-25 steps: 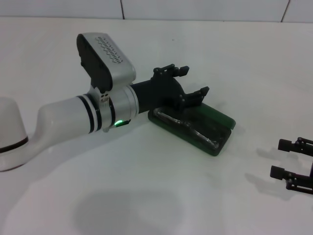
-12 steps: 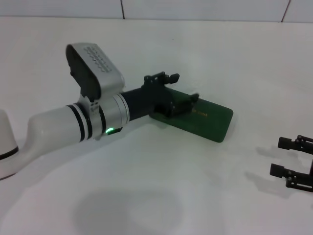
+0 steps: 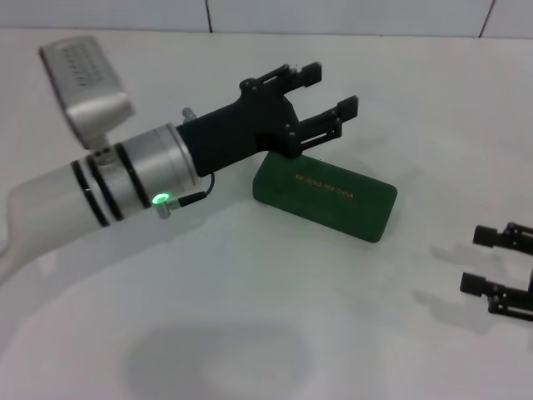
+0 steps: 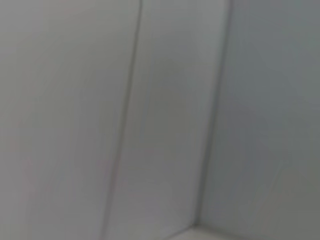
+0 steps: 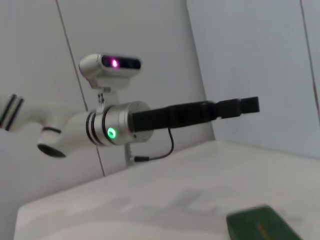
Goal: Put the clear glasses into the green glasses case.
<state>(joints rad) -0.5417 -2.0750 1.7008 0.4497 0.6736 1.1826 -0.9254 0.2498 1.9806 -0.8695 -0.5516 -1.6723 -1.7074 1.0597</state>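
Head view: green glasses case (image 3: 326, 196) now shut on the counter (image 3: 250, 317), lid down since a second ago, clear glasses presumably inside; left tool (image 3: 326, 102) lifted clear, spread wide, empty; right tool (image 3: 491, 262) parked near right, apart. Left wrist view: only wall. Right wrist view: case (image 5: 264, 226) closed, left arm raised; task looks finished.

A plain white table (image 3: 250, 333) fills the foreground. Behind the table stands a white tiled wall (image 3: 350, 15), its thin dark seams running down to the table's far edge. No other objects rest on the table.
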